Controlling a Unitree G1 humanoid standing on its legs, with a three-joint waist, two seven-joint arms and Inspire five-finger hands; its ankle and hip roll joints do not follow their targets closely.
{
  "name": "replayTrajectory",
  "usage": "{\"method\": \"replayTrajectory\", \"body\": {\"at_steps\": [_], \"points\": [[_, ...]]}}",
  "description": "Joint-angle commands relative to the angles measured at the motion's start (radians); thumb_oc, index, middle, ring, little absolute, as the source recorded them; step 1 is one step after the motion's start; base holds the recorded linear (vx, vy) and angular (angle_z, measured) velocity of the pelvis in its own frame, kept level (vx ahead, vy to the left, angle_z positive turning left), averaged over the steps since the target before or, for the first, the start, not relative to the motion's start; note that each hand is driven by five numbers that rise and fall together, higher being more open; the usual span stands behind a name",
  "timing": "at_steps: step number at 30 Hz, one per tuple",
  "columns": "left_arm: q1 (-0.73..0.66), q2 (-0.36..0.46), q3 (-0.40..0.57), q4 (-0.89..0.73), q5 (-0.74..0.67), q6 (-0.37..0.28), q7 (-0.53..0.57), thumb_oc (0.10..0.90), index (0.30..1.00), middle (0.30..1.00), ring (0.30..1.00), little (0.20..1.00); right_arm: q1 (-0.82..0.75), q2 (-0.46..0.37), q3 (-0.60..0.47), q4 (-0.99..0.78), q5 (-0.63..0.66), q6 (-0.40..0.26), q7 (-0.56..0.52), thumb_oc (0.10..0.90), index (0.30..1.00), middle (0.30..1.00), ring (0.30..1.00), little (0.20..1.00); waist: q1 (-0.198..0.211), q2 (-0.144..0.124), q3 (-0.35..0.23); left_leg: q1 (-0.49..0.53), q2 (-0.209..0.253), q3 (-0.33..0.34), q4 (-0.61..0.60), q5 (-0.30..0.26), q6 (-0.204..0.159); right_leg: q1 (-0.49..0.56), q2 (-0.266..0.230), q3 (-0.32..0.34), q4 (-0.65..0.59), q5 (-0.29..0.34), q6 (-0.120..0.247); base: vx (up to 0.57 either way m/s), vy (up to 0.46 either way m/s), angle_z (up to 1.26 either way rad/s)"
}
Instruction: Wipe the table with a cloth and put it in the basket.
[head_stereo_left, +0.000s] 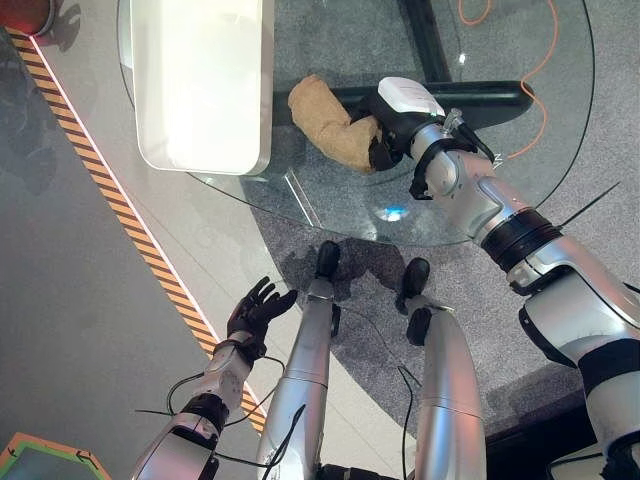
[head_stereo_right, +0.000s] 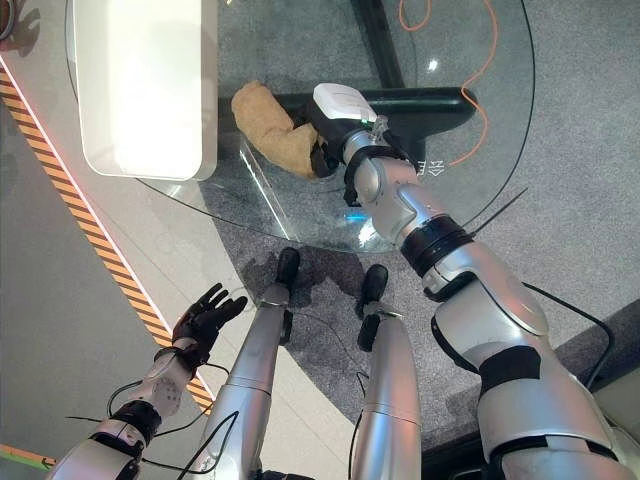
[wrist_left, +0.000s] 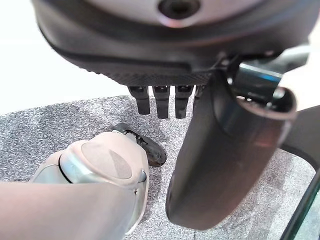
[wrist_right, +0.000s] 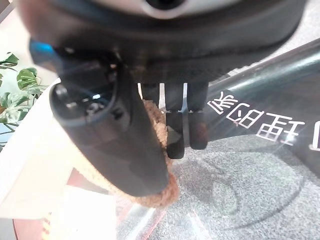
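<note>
Left eye view shows a round glass surface (head_stereo_left: 560, 150) over grey carpet, a striped floor line running past its near-left edge. The tan cloth (head_stereo_left: 325, 125) lies bunched on the glass just beside a white tray (head_stereo_left: 200, 90), which fills the surface's left part. The right hand (head_stereo_left: 385, 135) curls round the cloth's end. The left hand (head_stereo_left: 255, 310) hangs low off the surface, fingers relaxed and spread.

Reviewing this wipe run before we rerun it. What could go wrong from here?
1. The right hand holds the tan cloth by one end, so the loose end could bunch rather than wipe.
2. The cloth lies on the glass table's near half and could be dragged off.
3. The white tray sits close on the cloth's left; a wide sweep may nudge it.
</note>
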Motion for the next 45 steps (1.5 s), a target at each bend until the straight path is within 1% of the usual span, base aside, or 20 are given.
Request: {"method": "replayTrajectory", "body": {"at_steps": [1,2,5,6,7,10,11,12,16,17,20,21,24,30,33,38,40,45], "points": [[-0.009,0.026,0.036,0.067,0.005,-0.017,0.000,0.800,0.900,0.900,0.900,0.900,0.062,0.072,0.061,-0.026,-0.011,-0.048,-0.033,0.100,0.300,0.300,0.300,0.200,-0.005,0.006,0.012,0.011,-0.069,0.090,-0.021,0.022,0.116,0.031,-0.002,-0.001,-0.041,0.022,0.036,0.06,-0.006,0.03],[-0.009,0.026,0.036,0.069,0.004,-0.018,-0.003,0.800,0.900,0.900,0.900,0.900,0.057,0.068,0.056,-0.017,-0.009,-0.045,-0.050,0.100,0.300,0.300,0.300,0.200,-0.004,0.006,0.012,0.011,-0.069,0.089,-0.021,0.022,0.116,0.031,-0.002,-0.001,-0.041,0.022,0.036,0.00,0.003,0.03],[-0.005,0.026,0.031,0.067,0.002,-0.019,0.000,0.800,0.900,0.900,0.900,0.900,0.031,0.045,0.027,0.029,0.005,-0.027,-0.153,0.100,0.300,0.300,0.300,0.200,-0.003,0.008,0.012,0.010,-0.067,0.087,-0.017,0.017,0.117,0.030,-0.005,0.000,-0.036,0.023,0.038,0.00,0.001,0.02],[-0.005,0.027,0.031,0.067,0.002,-0.019,0.000,0.800,0.900,0.900,0.900,0.900,0.029,0.042,0.024,0.033,0.005,-0.024,-0.166,0.100,0.300,0.300,0.300,0.200,-0.003,0.008,0.012,0.010,-0.067,0.087,-0.017,0.017,0.117,0.030,-0.005,0.000,-0.036,0.023,0.038,0.00,0.000,0.00],[-0.003,0.028,0.030,0.064,-0.001,-0.018,0.001,0.800,0.900,0.900,0.900,0.900,0.019,0.032,0.015,0.041,0.005,-0.008,-0.203,0.100,0.300,0.300,0.300,0.200,-0.003,0.009,0.012,0.010,-0.067,0.086,-0.015,0.016,0.118,0.029,-0.006,0.000,-0.034,0.024,0.039,0.00,0.000,0.00],[0.009,0.030,0.031,0.061,-0.004,-0.024,-0.003,0.800,0.900,0.900,0.900,0.900,-0.010,0.001,-0.015,0.075,0.042,0.012,-0.295,0.100,0.300,0.300,0.300,0.200,-0.002,0.010,0.012,0.007,-0.065,0.084,-0.011,0.013,0.119,0.027,-0.007,0.001,-0.030,0.025,0.039,0.00,0.000,0.00],[0.010,0.030,0.031,0.060,-0.005,-0.025,-0.003,0.800,0.900,0.900,0.900,0.900,-0.013,-0.002,-0.019,0.078,0.045,0.018,-0.307,0.100,0.300,0.300,0.300,0.200,-0.002,0.010,0.012,0.006,-0.065,0.084,-0.010,0.012,0.119,0.026,-0.007,0.001,-0.028,0.025,0.040,0.00,0.000,0.00],[0.018,0.033,0.031,0.055,-0.008,-0.027,-0.007,0.800,0.900,0.900,0.900,0.900,-0.028,-0.023,-0.038,0.101,0.089,0.027,-0.365,0.100,0.300,0.300,0.300,0.200,0.000,0.010,0.012,0.004,-0.064,0.083,-0.008,0.010,0.120,0.025,-0.007,0.001,-0.027,0.026,0.040,0.00,0.000,0.00],[0.033,0.034,0.027,0.047,-0.022,-0.036,-0.004,0.800,0.900,0.900,0.900,0.900,-0.058,-0.074,-0.102,0.154,0.159,0.071,-0.525,0.100,0.300,0.300,0.300,0.200,-0.003,0.010,0.012,-0.004,-0.063,0.079,0.000,0.003,0.122,0.019,-0.006,0.003,-0.020,0.024,0.040,0.00,0.004,0.01],[0.036,0.034,0.028,0.046,-0.023,-0.037,-0.006,0.800,0.900,0.900,0.900,0.900,-0.057,-0.081,-0.110,0.161,0.160,0.069,-0.533,0.100,0.300,0.300,0.300,0.200,-0.003,0.010,0.012,-0.005,-0.063,0.079,0.001,0.002,0.122,0.017,-0.006,0.003,-0.019,0.024,0.040,0.00,0.016,0.05],[0.043,0.037,0.026,0.042,-0.033,-0.039,-0.006,0.800,0.900,0.900,0.900,0.900,-0.058,-0.110,-0.138,0.190,0.214,0.076,-0.610,0.100,0.300,0.300,0.300,0.200,-0.007,0.011,0.012,-0.008,-0.063,0.078,0.004,-0.002,0.125,0.014,-0.005,0.004,-0.018,0.024,0.040,0.00,0.005,0.01],[0.049,0.039,0.026,0.038,-0.040,-0.042,-0.010,0.800,0.900,0.900,0.900,0.900,-0.053,-0.132,-0.163,0.211,0.246,0.064,-0.640,0.100,0.300,0.300,0.300,0.200,-0.010,0.012,0.012,-0.012,-0.064,0.079,0.006,-0.006,0.126,0.011,-0.004,0.005,-0.019,0.023,0.039,0.00,0.000,0.00],[0.052,0.046,0.027,0.032,-0.056,-0.038,-0.011,0.800,0.900,0.900,0.900,0.900,-0.048,-0.173,-0.194,0.233,0.286,0.061,-0.694,0.100,0.300,0.300,0.300,0.200,-0.019,0.012,0.012,-0.015,-0.063,0.080,0.005,-0.009,0.127,0.007,0.000,0.010,-0.023,0.022,0.038,0.00,0.023,0.01],[0.051,0.057,0.026,0.031,-0.078,-0.032,-0.009,0.800,0.900,0.900,0.900,0.900,-0.037,-0.228,-0.226,0.275,0.325,0.035,-0.749,0.100,0.300,0.300,0.300,0.200,-0.030,0.010,0.012,-0.015,-0.060,0.083,0.007,-0.016,0.128,0.005,0.003,0.014,-0.024,0.017,0.037,0.00,0.008,-0.04],[0.054,0.063,0.030,0.030,-0.084,-0.029,-0.011,0.800,0.900,0.900,0.900,0.900,-0.025,-0.247,-0.246,0.270,0.354,0.050,-0.793,0.100,0.300,0.300,0.300,0.200,-0.036,0.007,0.012,-0.018,-0.058,0.085,0.009,-0.019,0.127,0.003,0.005,0.017,-0.024,0.016,0.037,0.00,0.000,0.00],[0.057,0.072,0.034,0.029,-0.091,-0.026,-0.010,0.800,0.900,0.900,0.900,0.900,-0.011,-0.277,-0.285,0.297,0.416,0.048,-0.844,0.100,0.300,0.300,0.300,0.200,-0.043,-0.001,0.012,-0.015,-0.054,0.084,0.006,-0.024,0.128,0.008,0.011,0.021,-0.031,0.014,0.037,0.00,0.000,0.00],[0.057,0.077,0.036,0.033,-0.096,-0.026,-0.013,0.800,0.900,0.900,0.900,0.900,-0.008,-0.285,-0.298,0.312,0.442,0.043,-0.860,0.100,0.300,0.300,0.300,0.200,-0.044,-0.002,0.012,-0.016,-0.053,0.083,0.007,-0.025,0.129,0.007,0.012,0.021,-0.030,0.013,0.037,0.00,0.000,0.00],[0.054,0.089,0.042,0.038,-0.102,-0.015,-0.018,0.800,0.900,0.900,0.900,0.900,-0.001,-0.309,-0.342,0.376,0.537,0.001,-0.872,0.100,0.300,0.300,0.300,0.200,-0.048,-0.005,0.012,-0.014,-0.052,0.081,0.009,-0.031,0.130,0.010,0.016,0.025,-0.030,0.009,0.036,0.00,-0.001,-0.02]]}}
